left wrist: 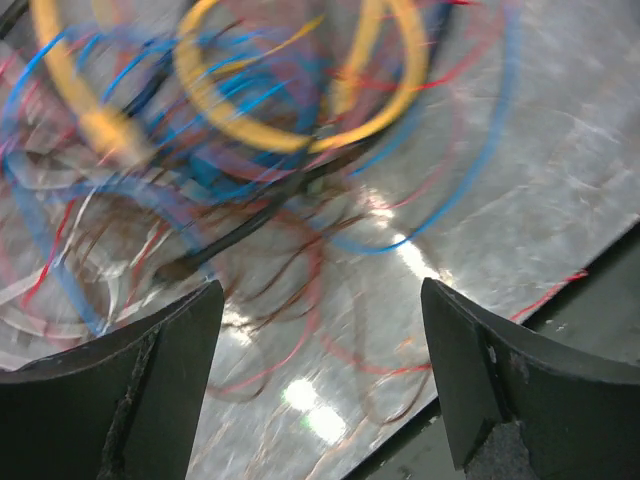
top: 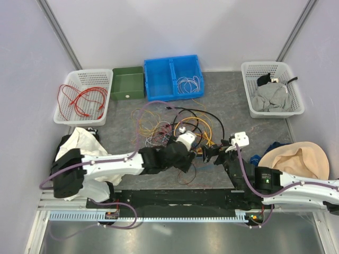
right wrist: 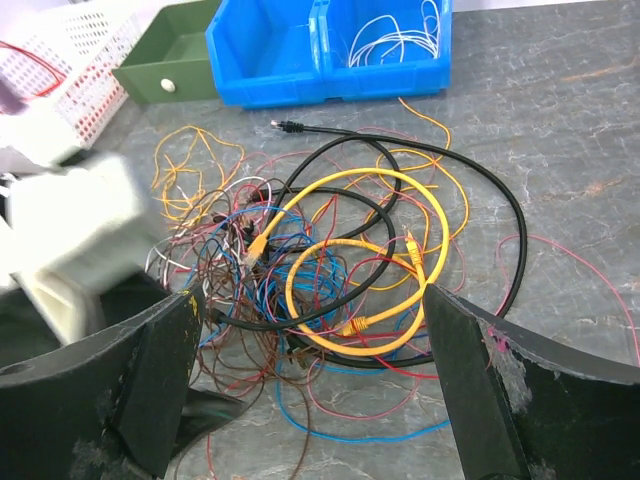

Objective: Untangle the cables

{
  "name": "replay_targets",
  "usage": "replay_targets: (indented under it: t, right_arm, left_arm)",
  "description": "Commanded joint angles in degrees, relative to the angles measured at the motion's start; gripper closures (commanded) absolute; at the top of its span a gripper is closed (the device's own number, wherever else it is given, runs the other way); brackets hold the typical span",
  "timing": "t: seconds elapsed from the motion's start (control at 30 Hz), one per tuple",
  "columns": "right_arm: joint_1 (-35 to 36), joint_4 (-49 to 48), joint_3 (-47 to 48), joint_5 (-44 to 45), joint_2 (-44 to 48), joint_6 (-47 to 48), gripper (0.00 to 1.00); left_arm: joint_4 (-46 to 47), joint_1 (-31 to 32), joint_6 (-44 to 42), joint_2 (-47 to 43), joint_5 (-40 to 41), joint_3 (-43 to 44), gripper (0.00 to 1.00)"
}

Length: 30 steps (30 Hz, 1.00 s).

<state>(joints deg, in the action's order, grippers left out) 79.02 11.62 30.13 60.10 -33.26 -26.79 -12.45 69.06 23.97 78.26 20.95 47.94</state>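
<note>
Both pincers stand wide apart and hold nothing. Just beyond the fingertips of the right pincer (right wrist: 312, 300), the cables (right wrist: 300, 250) lie in one knotted heap on the grey tabletop (right wrist: 570, 110). A yellow cable (right wrist: 372, 346) loops straight ahead, a black cable (right wrist: 518, 230) arcs out to the pincer's right, and fine brown, blue and red strands mat together toward its left finger. The left pincer (left wrist: 320, 300) hovers low over the same heap from the other side. Its view is blurred, but yellow loops and blue strands show ahead of it and to its left, with thin red and brown strands passing under the gap between its fingers. Far past the heap from the right pincer, a blue bin (right wrist: 330, 60) holds a small coil of pale wire (right wrist: 400, 35), and a white basket (top: 82, 98) off to the left holds red wires (top: 79, 100). Those look like strands already sorted out, so I judge the task begun but far from done. The yellow, black and fine strands are all interlaced, and nothing is gripped yet.
</note>
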Motion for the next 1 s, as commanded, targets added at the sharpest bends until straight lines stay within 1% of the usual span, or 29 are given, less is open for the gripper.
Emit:
replay_targets:
  t: [0.0, 0.1, 0.17, 0.33, 0.43, 0.47, 0.53, 0.57, 0.6, 0.63, 0.67, 0.73, 0.77, 0.83, 0.87, 0.97]
  right_arm:
    - [0.3, 4.9, -0.4, 0.4, 2.8, -2.0, 0.02]
    - [0.3, 6.3, -0.8, 0.0, 4.3, -3.4, 0.02]
    - [0.3, 7.3, -1.1, -0.2, 5.4, -4.0, 0.02]
    - [0.3, 7.9, -1.7, -0.3, 6.8, -4.3, 0.02]
    - [0.3, 8.0, -1.8, -0.1, 6.5, -4.0, 0.02]
    - [0.3, 7.7, -1.7, 0.1, 6.3, -4.0, 0.02]
    - [0.3, 7.8, -1.6, 0.5, 5.6, -3.7, 0.02]
    - [0.3, 7.8, -1.4, 0.6, 5.3, -3.8, 0.02]
    - [0.3, 7.7, -1.3, 0.8, 5.2, -3.8, 0.02]
    - [0.3, 7.6, -1.3, 0.7, 4.9, -3.8, 0.02]
    - [0.3, 7.5, -1.0, 0.9, 4.8, -3.7, 0.02]
    - [0.3, 7.3, -1.0, 1.0, 4.4, -3.8, 0.02]
    - [0.3, 7.1, -0.7, 1.0, 4.3, -3.8, 0.02]
    - [0.3, 7.0, -0.4, 1.6, 4.0, -3.8, 0.02]
    - [0.3, 7.0, -0.1, 1.9, 3.9, -4.1, 0.02]
    - [0.3, 6.7, 0.2, 3.4, 4.4, -5.5, 0.02]
  left_arm:
    - [-2.0, 1.9, -11.7, 8.6, 3.8, 9.8, 0.12]
    - [-2.8, 1.8, -13.9, 13.9, 5.1, 13.0, 0.12]
    - [-5.1, 1.5, -14.3, 17.6, 6.1, 15.9, 0.12]
    - [-7.3, 0.7, -13.4, 21.8, 6.5, 18.5, 0.16]
    - [-8.0, -0.1, -13.1, 23.5, 6.6, 18.8, 0.29]
    - [-8.6, -0.2, -13.1, 23.8, 6.6, 18.9, 0.42]
    - [-9.0, -0.4, -12.9, 23.8, 7.5, 19.1, 0.57]
    - [-9.5, -0.4, -13.0, 23.3, 7.8, 19.2, 0.71]
    - [-9.8, -0.3, -12.7, 22.5, 8.2, 19.3, 0.74]
    - [-10.0, -0.3, -12.6, 19.9, 9.4, 19.0, 0.79]
    - [-10.1, -0.3, -12.5, 18.3, 9.9, 18.9, 0.88]
    - [-10.8, -0.3, -12.4, 14.6, 10.5, 18.8, 0.90]
    - [-11.0, -0.3, -12.5, 10.5, 10.4, 18.8, 0.98]
    - [-11.5, -0.3, -12.5, 5.6, 10.0, 19.2, 0.98]
    - [-11.4, -0.3, -12.5, 0.8, 9.7, 19.4, 0.98]
    - [-11.6, -0.4, -12.9, -5.5, 9.5, 21.0, 0.98]
